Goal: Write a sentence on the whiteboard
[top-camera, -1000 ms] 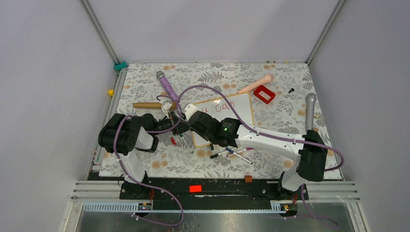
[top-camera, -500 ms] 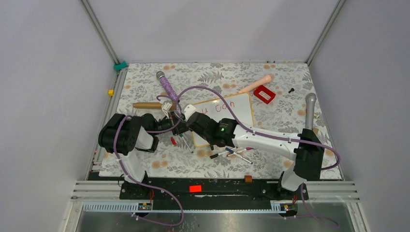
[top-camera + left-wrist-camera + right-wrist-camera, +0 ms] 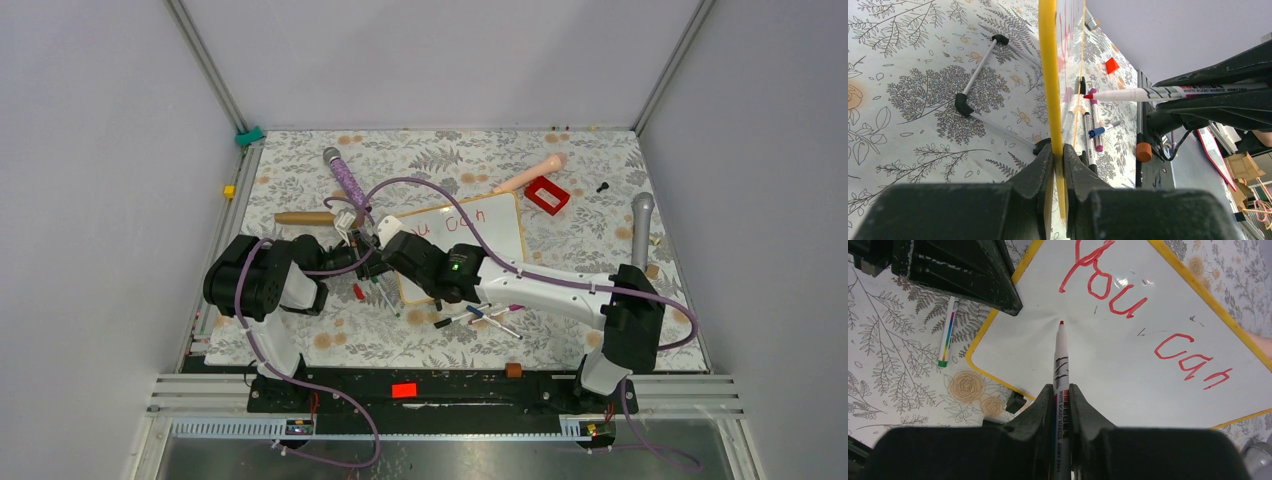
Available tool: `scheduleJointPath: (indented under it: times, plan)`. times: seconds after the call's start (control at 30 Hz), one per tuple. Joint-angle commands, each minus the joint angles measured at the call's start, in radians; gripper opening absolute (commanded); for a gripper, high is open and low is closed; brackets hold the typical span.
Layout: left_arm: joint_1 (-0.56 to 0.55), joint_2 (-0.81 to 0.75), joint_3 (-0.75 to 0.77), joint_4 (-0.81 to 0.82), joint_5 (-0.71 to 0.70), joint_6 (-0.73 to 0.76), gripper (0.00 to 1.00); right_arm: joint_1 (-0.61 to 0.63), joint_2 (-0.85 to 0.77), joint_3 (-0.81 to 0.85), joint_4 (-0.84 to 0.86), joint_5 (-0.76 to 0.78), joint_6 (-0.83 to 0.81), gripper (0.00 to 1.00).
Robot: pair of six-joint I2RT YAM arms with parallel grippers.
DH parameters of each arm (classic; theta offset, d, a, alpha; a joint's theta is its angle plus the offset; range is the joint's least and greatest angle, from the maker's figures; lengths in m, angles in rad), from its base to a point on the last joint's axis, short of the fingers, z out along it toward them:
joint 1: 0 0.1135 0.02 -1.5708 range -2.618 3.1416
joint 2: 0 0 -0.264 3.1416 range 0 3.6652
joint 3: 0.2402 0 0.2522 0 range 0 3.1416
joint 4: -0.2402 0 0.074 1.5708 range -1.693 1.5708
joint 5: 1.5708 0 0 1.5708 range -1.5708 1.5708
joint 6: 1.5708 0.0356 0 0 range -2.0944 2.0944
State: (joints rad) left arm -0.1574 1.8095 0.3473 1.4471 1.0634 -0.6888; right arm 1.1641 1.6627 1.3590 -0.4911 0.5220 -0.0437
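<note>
The sentence (image 3: 1120, 311) reads "You can" in red, running across the upper part of the whiteboard (image 3: 1128, 370), and the whiteboard (image 3: 497, 228) lies mid-table on the floral cloth (image 3: 300, 170). The right gripper (image 3: 1062, 390) is clamped tight on a whiteboard marker (image 3: 1061, 355), red tip right at the whiteboard surface just under the "You". Can't tell for sure if it's actually touching. The left gripper (image 3: 1058, 155) is pinched closed on the whiteboard's yellowish frame at its left edge. A few loose markers (image 3: 480, 318) lie scattered just off the whiteboard's near edge. A red block (image 3: 547, 195) and a peach handle (image 3: 530, 175) lie past its far right corner, with a wooden stick (image 3: 305, 218) and a purple wand thing (image 3: 347, 180) off its left side
</note>
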Motion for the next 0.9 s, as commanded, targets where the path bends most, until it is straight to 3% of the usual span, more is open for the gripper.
scheduleJointPath:
  times: [0.0,0.87]
  plan:
    - [0.004,-0.002,0.015,0.032,0.005,0.072,0.02,0.008,0.015,0.049,0.0,0.05,0.001,0.0]
    - [0.003,0.002,0.021,0.032,0.013,0.071,0.01,0.008,0.062,0.079,-0.04,0.09,0.0,0.0]
